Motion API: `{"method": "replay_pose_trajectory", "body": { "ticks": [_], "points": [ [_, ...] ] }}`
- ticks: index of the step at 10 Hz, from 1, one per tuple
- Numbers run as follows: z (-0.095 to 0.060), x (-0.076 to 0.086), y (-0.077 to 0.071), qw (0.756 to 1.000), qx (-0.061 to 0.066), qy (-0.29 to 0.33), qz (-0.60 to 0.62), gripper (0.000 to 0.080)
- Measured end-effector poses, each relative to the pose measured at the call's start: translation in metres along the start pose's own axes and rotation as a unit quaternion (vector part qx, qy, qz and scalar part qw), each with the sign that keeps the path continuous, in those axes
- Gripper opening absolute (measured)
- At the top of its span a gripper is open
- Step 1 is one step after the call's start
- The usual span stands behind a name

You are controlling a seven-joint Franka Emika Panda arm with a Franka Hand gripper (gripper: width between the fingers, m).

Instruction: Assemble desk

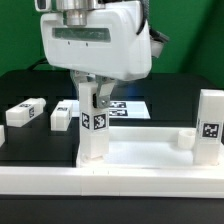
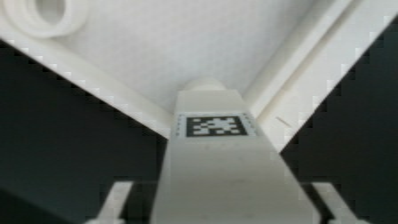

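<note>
One leg [image 1: 95,140] upright at tabletop [image 1: 150,152] corner

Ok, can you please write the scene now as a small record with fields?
gripper: shut on held leg
held leg: upright, at a tabletop corner; seating unclear
standing leg: upright at the tabletop, exterior view's right
loose legs: two, lying on black table, exterior view's left
marker board: flat, behind
</note>
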State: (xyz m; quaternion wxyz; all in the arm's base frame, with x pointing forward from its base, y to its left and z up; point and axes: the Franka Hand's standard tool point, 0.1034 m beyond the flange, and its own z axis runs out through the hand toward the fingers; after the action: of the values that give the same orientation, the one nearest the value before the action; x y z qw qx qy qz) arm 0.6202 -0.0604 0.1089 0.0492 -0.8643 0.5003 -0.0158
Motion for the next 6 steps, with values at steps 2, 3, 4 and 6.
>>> {"method": "replay_pose_trajectory", "body": {
  "ticks": [2,3,4,6],
  "points": [
    [0.0001,-0.0010,-0.0008,1.000,0.001,-0.001,0.029,0.0290],
    [0.0004,-0.0015,-0.0009,1.000,0.000,0.000,0.012,0.0393],
    [0.0015,-0.0030,-0.0012,1.000,-0.002,0.000,-0.007,0.0530],
    [0.0020,-0.0039,-0.0018,0.996,-0.004,0.002,-0.095,0.0612]
  ]
}}
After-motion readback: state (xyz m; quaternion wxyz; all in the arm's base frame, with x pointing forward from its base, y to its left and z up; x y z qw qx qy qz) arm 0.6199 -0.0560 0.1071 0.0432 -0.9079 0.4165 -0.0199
